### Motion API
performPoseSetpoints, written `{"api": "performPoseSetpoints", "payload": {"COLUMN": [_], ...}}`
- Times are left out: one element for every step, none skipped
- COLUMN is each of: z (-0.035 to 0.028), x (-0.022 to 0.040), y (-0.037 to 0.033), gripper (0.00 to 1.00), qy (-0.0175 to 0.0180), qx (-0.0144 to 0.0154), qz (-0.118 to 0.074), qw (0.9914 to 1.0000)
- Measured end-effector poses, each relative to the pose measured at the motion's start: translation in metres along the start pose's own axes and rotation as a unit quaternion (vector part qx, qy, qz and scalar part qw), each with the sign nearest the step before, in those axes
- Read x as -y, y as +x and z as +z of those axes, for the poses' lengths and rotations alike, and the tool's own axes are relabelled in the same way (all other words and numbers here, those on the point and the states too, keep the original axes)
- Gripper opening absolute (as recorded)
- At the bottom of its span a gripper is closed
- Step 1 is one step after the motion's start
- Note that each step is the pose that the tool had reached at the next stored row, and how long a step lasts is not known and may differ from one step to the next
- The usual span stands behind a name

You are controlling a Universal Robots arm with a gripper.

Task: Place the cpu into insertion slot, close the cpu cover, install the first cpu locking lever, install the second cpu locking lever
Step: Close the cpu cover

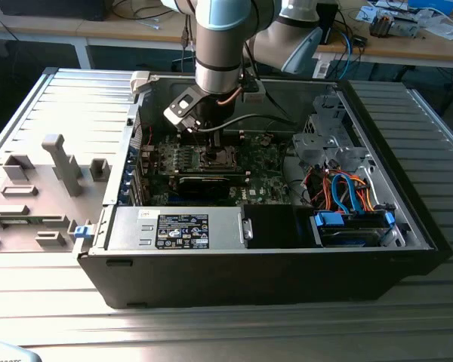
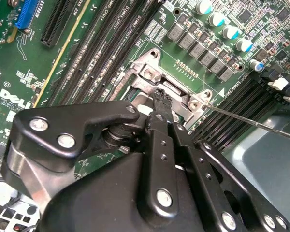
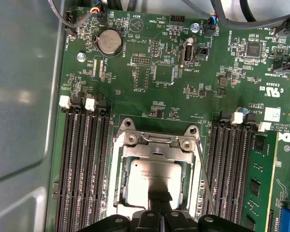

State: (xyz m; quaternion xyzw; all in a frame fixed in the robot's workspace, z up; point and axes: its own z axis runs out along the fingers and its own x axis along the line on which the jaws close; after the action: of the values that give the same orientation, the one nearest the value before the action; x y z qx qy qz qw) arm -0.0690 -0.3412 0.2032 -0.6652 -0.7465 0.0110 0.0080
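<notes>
- The gripper (image 3: 159, 199), fingers closed together, held nothing, its tip over the chip (image 3: 152, 176).
- Its dark body hid the near edge of the metal cover (image 3: 154, 152).

In the exterior view the gripper (image 1: 211, 142), fingers drawn together, and the arm (image 1: 223, 45) above it fill the room straight over the insertion slot (image 1: 215, 158). From that slot, the long black expansion card (image 1: 204, 183) and the power supply (image 1: 174, 226) block six o'clock, the drive cage (image 1: 328, 139) and its cables (image 1: 343, 192) crowd three o'clock, and the case wall (image 1: 287, 89) closes twelve. The power-regulator parts (image 1: 168, 157) at nine o'clock lie low with open air above, and a thin locking lever (image 3: 205, 181) juts free beside the cpu cover (image 3: 157, 147).
</notes>
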Motion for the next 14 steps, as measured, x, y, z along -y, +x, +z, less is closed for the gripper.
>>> {"api": "performPoseSetpoints", "payload": {"z": [-0.0001,-0.0010,-0.0017,-0.0025,-0.0036,-0.0051,-0.0059,-0.0079,-0.0089,-0.0091,-0.0090,-0.0089,-0.0086,-0.0083], "x": [-0.0006,-0.0015,-0.0026,-0.0038,-0.0041,-0.0039,-0.0038,-0.0034,-0.0023,-0.0012,0.0012,0.0026,0.0035,0.0043], "y": [-0.0003,-0.0005,-0.0005,-0.0005,-0.0006,-0.0007,-0.0008,-0.0008,-0.0006,-0.0005,-0.0002,0.0000,0.0001,0.0001], "gripper": [0.11,0.11,0.11,0.11,0.11,0.11,0.11,0.11,0.11,0.11,0.11,0.11,0.11,0.11], "qy": [0.0000,0.0000,-0.0002,-0.0003,-0.0003,0.0003,0.0003,0.0004,-0.0001,-0.0005,-0.0008,-0.0008,-0.0008,-0.0007], "qx": [0.0001,0.0002,-0.0002,-0.0006,-0.0006,0.0000,0.0000,0.0001,0.0002,0.0001,0.0001,0.0001,0.0001,0.0002], "qz": [0.000,0.000,0.000,0.000,-0.001,-0.001,-0.001,-0.001,-0.001,-0.001,-0.001,-0.001,-0.001,-0.001], "qw": [1.00000,1.00000,1.00000,1.00000,1.00000,1.00000,1.00000,1.00000,1.00000,1.00000,1.00000,1.00000,1.00000,1.00000]}}
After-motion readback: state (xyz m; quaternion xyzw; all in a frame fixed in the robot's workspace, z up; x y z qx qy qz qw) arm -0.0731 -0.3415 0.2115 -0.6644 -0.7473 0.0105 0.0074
